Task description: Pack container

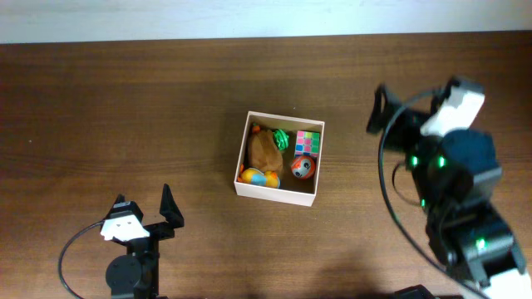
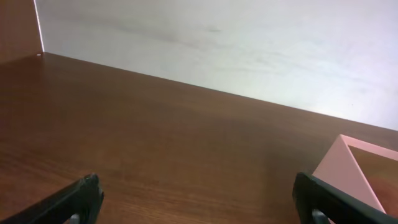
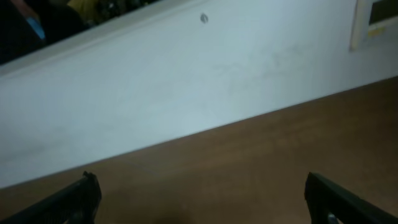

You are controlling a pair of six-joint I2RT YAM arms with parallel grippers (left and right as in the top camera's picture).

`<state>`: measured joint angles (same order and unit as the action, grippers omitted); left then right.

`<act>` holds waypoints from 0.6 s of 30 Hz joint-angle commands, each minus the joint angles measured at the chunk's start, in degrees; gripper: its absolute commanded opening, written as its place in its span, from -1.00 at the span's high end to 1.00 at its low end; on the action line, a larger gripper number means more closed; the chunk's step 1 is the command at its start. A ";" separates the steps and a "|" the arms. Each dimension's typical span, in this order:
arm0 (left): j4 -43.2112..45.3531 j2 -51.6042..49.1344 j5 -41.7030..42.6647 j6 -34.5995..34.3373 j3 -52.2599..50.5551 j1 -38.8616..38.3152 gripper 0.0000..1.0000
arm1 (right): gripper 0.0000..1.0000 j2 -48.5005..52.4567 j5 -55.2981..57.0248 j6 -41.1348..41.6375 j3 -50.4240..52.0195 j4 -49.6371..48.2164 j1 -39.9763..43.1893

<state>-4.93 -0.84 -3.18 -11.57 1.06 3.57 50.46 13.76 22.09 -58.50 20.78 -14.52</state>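
The container (image 1: 275, 190), a square white-walled box, sits in the middle of the brown table. Inside it lie a brown toy (image 1: 264, 149), a green piece (image 1: 282, 138), a colourful cube (image 1: 308, 143), an orange and blue ball (image 1: 302, 168) and a yellow and blue toy (image 1: 259, 178). My left gripper (image 1: 143, 199) stands open to the container's lower left, well apart from it. In the left wrist view the left gripper (image 2: 198, 196) holds nothing, and a corner of the container (image 2: 345, 168) shows at the right. My right gripper (image 1: 416, 98) is open to the container's upper right. In its own wrist view the right gripper (image 3: 202, 193) is empty.
A white wall (image 3: 186, 81) runs along the table's far edge (image 1: 249, 37). A black cable (image 1: 386, 174) loops beside the right arm. Bare wood surrounds the container on all sides.
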 commanded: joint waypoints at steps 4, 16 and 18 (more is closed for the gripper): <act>-0.07 0.55 0.83 0.79 -0.31 0.35 -0.98 | -0.98 -13.05 -5.03 -2.49 13.81 -3.04 4.28; -0.04 0.55 0.83 0.79 -0.31 0.35 -0.99 | -0.98 -39.95 -10.64 -5.73 38.18 -6.69 6.01; -0.04 0.55 0.83 0.79 -0.31 0.35 -0.98 | -0.98 -42.05 -11.02 -5.79 40.50 -6.69 6.03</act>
<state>-4.93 -0.84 -3.18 -11.57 1.06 3.57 10.92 5.10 17.78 -20.62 14.52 -8.86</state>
